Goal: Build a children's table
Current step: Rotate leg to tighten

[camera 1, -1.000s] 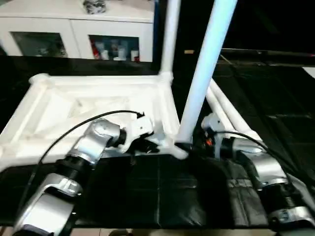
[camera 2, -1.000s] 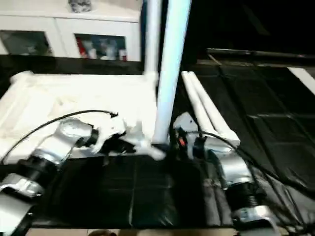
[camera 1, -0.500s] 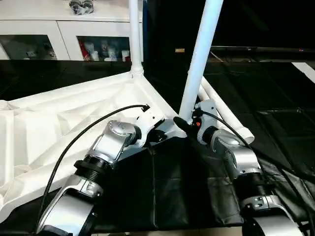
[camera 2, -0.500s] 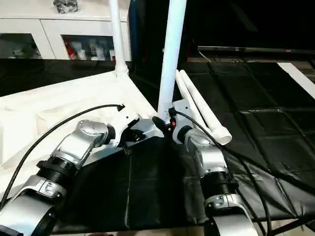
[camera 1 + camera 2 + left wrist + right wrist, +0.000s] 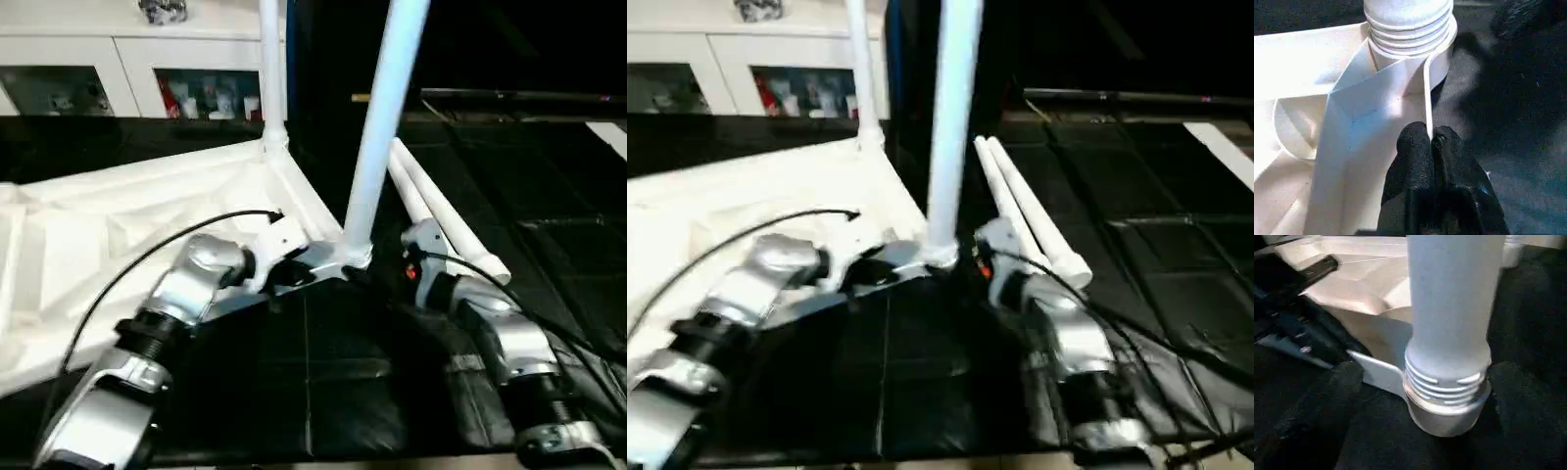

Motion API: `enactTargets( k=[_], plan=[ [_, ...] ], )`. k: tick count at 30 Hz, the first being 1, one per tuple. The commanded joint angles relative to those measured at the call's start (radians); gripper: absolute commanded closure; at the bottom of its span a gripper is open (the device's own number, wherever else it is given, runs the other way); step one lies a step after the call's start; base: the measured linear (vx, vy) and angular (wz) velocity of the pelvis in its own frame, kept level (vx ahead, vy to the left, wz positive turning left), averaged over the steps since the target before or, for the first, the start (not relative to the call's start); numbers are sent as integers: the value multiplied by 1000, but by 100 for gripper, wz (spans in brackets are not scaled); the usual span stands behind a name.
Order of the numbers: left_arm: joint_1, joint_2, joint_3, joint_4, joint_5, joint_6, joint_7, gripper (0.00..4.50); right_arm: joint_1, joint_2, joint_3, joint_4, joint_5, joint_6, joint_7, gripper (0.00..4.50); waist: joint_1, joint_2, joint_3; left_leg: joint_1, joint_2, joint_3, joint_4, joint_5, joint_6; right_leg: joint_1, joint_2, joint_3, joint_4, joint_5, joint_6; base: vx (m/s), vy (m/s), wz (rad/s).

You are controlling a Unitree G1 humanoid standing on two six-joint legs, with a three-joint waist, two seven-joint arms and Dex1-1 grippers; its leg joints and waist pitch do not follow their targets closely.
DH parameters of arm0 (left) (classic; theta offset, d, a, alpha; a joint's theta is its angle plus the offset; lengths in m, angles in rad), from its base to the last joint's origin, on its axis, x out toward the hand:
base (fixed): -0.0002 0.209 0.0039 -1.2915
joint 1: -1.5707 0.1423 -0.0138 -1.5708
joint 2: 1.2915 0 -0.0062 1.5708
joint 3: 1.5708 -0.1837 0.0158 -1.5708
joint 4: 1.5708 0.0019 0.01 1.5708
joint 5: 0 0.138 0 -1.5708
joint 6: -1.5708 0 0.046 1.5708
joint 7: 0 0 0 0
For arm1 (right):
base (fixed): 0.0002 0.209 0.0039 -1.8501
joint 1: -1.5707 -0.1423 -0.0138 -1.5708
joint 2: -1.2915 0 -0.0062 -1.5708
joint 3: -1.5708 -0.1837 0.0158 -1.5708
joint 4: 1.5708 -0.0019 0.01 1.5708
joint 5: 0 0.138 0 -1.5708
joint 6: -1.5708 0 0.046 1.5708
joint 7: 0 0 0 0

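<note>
The white tabletop point(image 5: 118, 235) lies upside down on the left, ribs up. One white leg point(image 5: 272, 78) stands in its far corner socket. Another leg point(image 5: 382, 127) stands upright in the near corner socket point(image 5: 1408, 29). My left gripper point(image 5: 1430, 137) is shut on a thin white rib of the tabletop just beside that socket. My right gripper point(image 5: 1425, 377) is open around the base of the near leg. Its fingers point(image 5: 1317, 406) stand on either side of the ribbed end, clear of it.
Two loose white legs point(image 5: 446, 220) lie side by side on the black mat point(image 5: 343, 372) to the right of the tabletop. A white cabinet with glass doors point(image 5: 147, 69) stands at the back. A black cable arcs over my left forearm point(image 5: 186, 289).
The right gripper's jaws have spread apart off the near leg, which stays upright in its socket. The left gripper keeps its pinch. The camera has shifted.
</note>
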Motion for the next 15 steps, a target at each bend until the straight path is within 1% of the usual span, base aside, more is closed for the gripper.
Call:
enactTargets(
  k=[1, 2, 3, 4, 6, 8, 9, 10, 11, 12, 13, 15],
  plan=[
    [-13, 15, -25, 14, -29, -103, -99, 450, -4, -57, 7, -16, 24, -17, 116, 1, 7, 8, -75, 14, 38, -12, -60, -160, 51, 61, -86, 52, -72, -82, -223, 0, 0, 0],
    [-13, 23, -34, 22, -27, -125, -117, 450, -4, -72, 14, -20, 28, -19, 150, 1, 13, 8, -76, 13, 39, -11, -58, -151, 59, 63, -85, 52, -69, -62, -228, 0, 0, 0],
    [-16, 32, -44, 33, -25, -148, -147, 450, -6, -103, 35, -22, 28, -19, 210, 1, 20, 9, -77, 14, 43, -10, -57, -141, 63, 60, -84, 51, -64, -37, -234, 0, 0, 0],
    [-16, 33, -44, 34, -26, -149, -149, 450, -6, -105, 37, -22, 28, -19, 215, 1, 23, 8, -76, 15, 43, -10, -57, -145, 65, 60, -84, 50, -64, -36, -237, 0, 0, 0],
    [-22, 40, -51, 46, -26, -166, -175, 450, -11, -133, 60, -18, 19, -25, 264, 1, 28, 8, -76, 14, 44, -9, -57, -153, 65, 59, -86, 49, -64, -43, -242, 0, 0, 0],
    [-28, 51, -61, 59, -23, -192, -203, 450, -22, -149, 77, -2, 3, -45, 285, 1, 35, 6, -74, 14, 45, -10, -58, -162, 56, 60, -90, 50, -68, -87, -234, 0, 0, 0],
    [-29, 54, -63, 61, -23, -200, -214, 450, -28, -152, 81, 6, -4, -56, 287, 1, 35, 3, -74, 15, 45, -10, -59, -167, 50, 59, -91, 51, -69, -104, -230, 0, 0, 0],
    [-31, 59, -67, 62, -23, -209, -232, 450, -37, -154, 87, 17, -10, -69, 292, 1, 36, 4, -74, 15, 45, -11, -59, -167, 47, 58, -91, 50, -68, -111, -230, 0, 0, 0],
    [-31, 64, -71, 59, -24, -216, -248, 450, -43, -155, 91, 25, -13, -78, 299, 1, 37, 6, -75, 16, 44, -10, -58, -172, 43, 57, -91, 50, -70, -120, -228, 0, 0, 0],
    [-34, 71, -79, 66, -26, -242, -286, 450, -56, -158, 102, 39, -14, -99, 325, 1, 37, 4, -74, 16, 44, -9, -59, -171, 43, 57, -91, 51, -69, -120, -227, 0, 0, 0],
    [-32, 75, -83, 65, -27, -250, -300, 450, -58, -159, 107, 38, -10, -98, 339, 1, 44, 6, -75, 17, 45, -9, -58, -165, 45, 56, -90, 51, -68, -115, -227, 0, 0, 0],
    [-31, 80, -91, 62, -26, -263, -316, 450, -62, -162, 117, 42, -8, -93, 365, 1, 47, 6, -76, 17, 47, -9, -58, -162, 48, 55, -89, 51, -64, -93, -233, 0, 0, 0]
  ],
)
